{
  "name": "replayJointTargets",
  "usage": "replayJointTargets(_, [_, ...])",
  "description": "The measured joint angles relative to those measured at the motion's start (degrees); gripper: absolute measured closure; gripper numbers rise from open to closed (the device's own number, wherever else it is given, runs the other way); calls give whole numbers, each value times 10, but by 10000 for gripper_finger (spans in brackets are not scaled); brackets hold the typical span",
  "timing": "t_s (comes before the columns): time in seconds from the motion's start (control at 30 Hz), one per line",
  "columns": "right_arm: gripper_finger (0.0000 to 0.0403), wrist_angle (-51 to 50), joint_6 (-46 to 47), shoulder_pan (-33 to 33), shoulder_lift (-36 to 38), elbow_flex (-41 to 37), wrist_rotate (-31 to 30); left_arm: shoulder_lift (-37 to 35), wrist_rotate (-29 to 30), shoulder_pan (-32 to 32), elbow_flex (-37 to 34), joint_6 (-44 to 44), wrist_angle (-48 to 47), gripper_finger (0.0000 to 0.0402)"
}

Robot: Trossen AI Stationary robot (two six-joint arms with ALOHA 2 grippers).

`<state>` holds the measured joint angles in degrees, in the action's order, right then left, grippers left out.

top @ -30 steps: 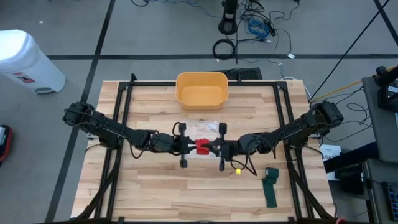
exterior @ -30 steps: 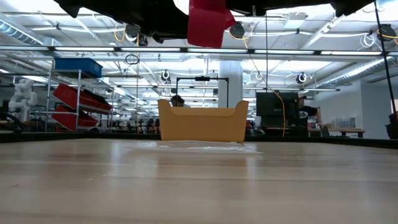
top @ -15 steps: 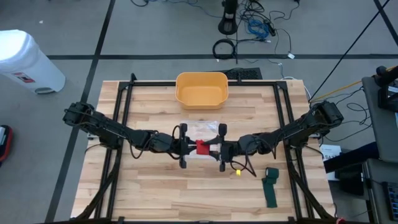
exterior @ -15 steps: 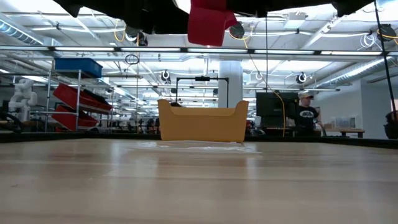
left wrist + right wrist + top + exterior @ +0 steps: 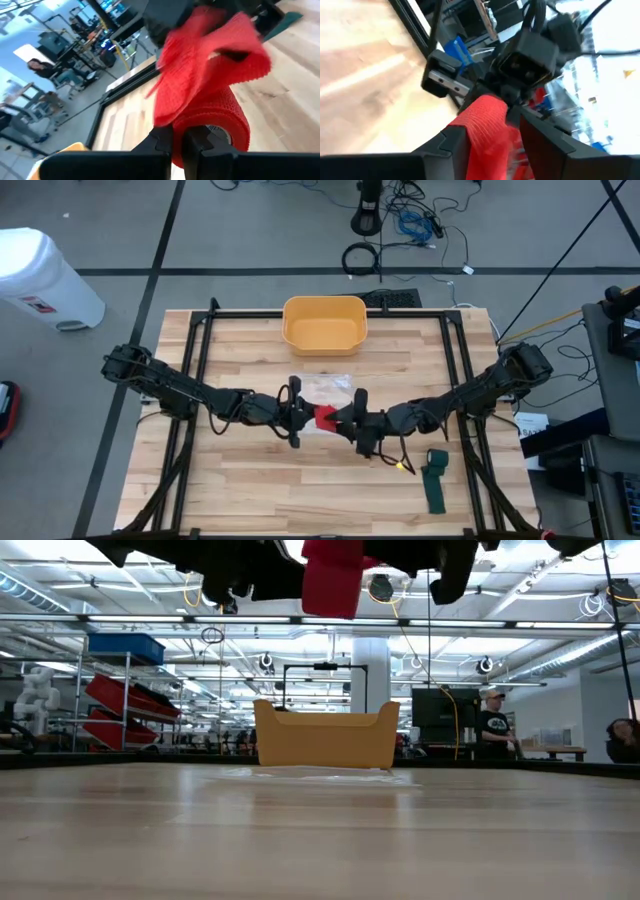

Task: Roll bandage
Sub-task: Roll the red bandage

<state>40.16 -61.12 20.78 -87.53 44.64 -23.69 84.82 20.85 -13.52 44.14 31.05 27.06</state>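
- Table [image 5: 250, 490]: light wooden planks, with a black tube frame running along its edges.
- Red bandage [image 5: 325, 417]: a roll of red mesh fabric with a loose flap, held in the air above the middle of the table, between the two hands. In the low view it [image 5: 333, 578] hangs clear of the table surface, in line with the tub behind it.
- Left hand [image 5: 297, 416]: reaches in from the table's left side; fingers together, clamped on the red bandage. In the left wrist view the two dark fingers [image 5: 165, 142] sit close together against the roll [image 5: 212, 107].
- Right hand [image 5: 347, 418]: reaches in from the table's right side and meets the bandage from the opposite side. In the right wrist view its fingers [image 5: 457, 140] stand apart with the red fabric [image 5: 487, 130] between them; whether they press on it cannot be told.
- Yellow tub [image 5: 324, 324]: rounded rectangular, at the far middle of the table, well apart from the bandage.
- Clear plastic wrapper [image 5: 322, 386]: lies flat on the table between the tub and the hands.
- Green bandage [image 5: 435, 478]: dark green strip with a rolled end, flat on the table near the right front, apart from both hands.
- Small yellow item [image 5: 404, 467]: just beside the green bandage, near the right arm; too small to identify.
- White bin [image 5: 45, 278]: on the floor beyond the table's far left corner.
- Person [image 5: 492, 725]: stands in the room behind the table, seen in the low view.
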Motion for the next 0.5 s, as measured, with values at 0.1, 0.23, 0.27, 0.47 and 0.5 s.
replayJointTargets(0.1, [248,3,-65,10,0,0,-2,0,17,1,0,23,0,388])
replayJointTargets(0.23, [248,-23,-92,16,0,0,-6,0,35,0,0,40,8,388])
replayJointTargets(0.27, [248,-25,-80,15,-1,0,-9,0,36,0,0,47,13,388])
replayJointTargets(0.47, [248,-63,20,17,-1,0,-15,0,37,0,0,64,26,388])
replayJointTargets(0.5, [248,-69,41,18,-1,0,-17,0,37,0,0,70,26,388])
